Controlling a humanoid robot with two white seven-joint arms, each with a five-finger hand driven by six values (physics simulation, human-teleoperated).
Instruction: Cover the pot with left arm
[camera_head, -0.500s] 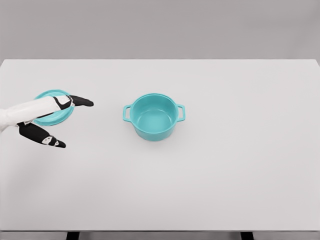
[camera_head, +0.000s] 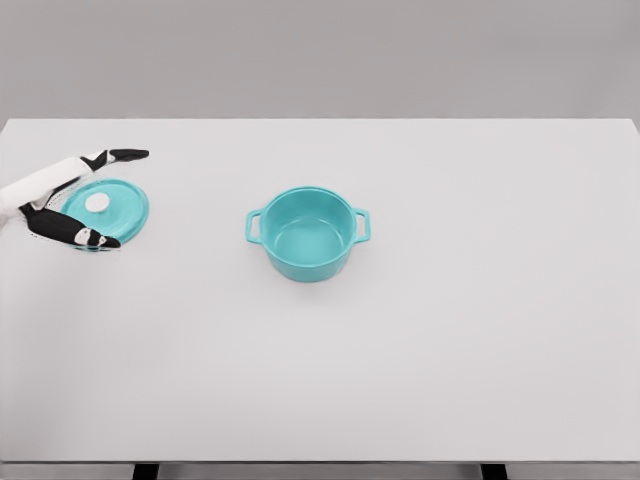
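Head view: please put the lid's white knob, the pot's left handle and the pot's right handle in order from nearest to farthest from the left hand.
From the left hand, at the table's left edge:
1. The white knob, on the lid between the spread fingers.
2. The pot's left handle, on the side toward the hand.
3. The pot's right handle, on the far side of the pot.

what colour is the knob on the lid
White, on the teal lid; the knob shows in the head view.

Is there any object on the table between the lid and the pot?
No. The lid lies at the left robot hand, and only bare table shows between it and the open pot.
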